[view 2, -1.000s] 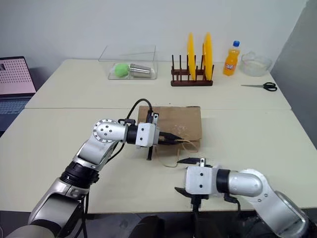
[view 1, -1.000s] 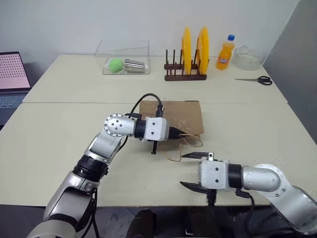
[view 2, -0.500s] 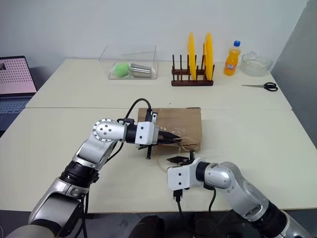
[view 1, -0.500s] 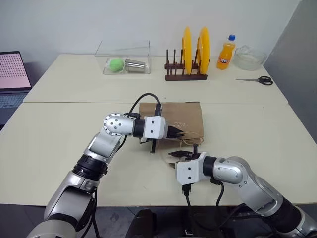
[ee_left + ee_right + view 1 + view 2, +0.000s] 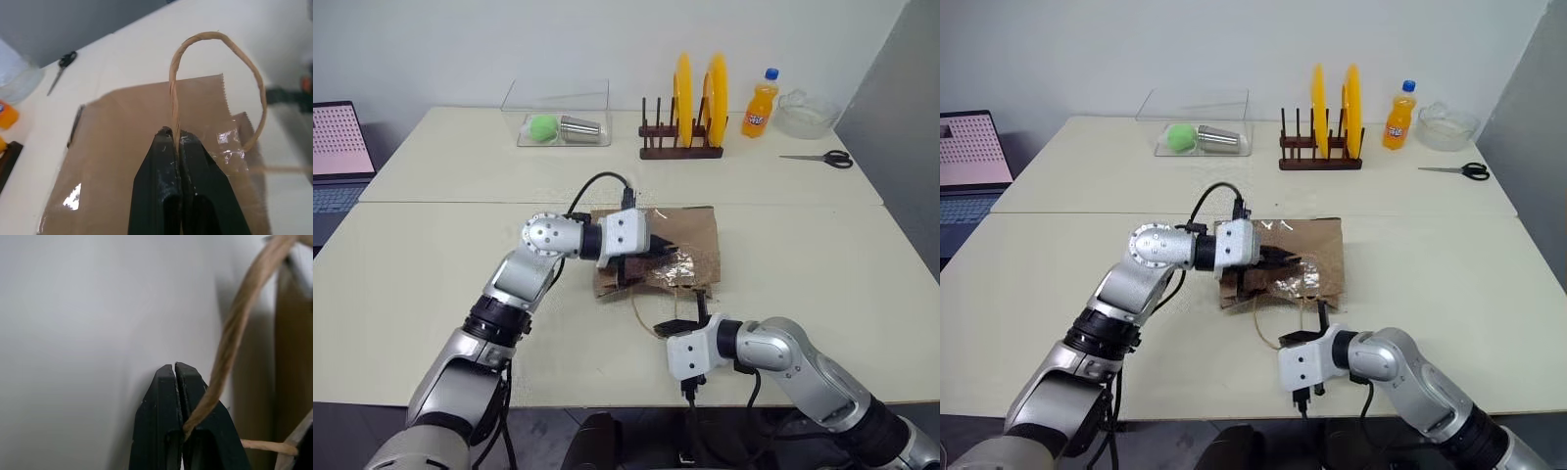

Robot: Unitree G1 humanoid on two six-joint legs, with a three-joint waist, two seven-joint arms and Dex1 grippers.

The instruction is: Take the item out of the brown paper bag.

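The step in hand looks like opening the bag's mouth, each arm taking one handle, with the removal itself not yet begun. On the left, the left gripper (image 5: 176, 134) has its jaws pressed together on one thin loop handle (image 5: 215, 36) of the brown paper bag (image 5: 690, 230), which lies flat and creased on the table (image 5: 431, 274), its near edge raised a little where that handle is held up. The left wrist view shows the cord running straight into the closed tips, a strip of clear tape (image 5: 230, 144) at the bag's serrated edge, and the scissors (image 5: 63, 59) far off on the table, the first two of which don't read clearly from the head camera. To the right and nearer the table's front edge, the right gripper (image 5: 175, 369) is closed too, with the second handle (image 5: 244, 298) passing by its fingertips; the right wrist view suggests the cord is pinched or at least caught at the tips, and I cannot tell which. The item is presumably inside the bag, hidden by the paper. The next move probably calls for drawing the two handles apart to spread the opening, gently enough not to tear the cords loose.
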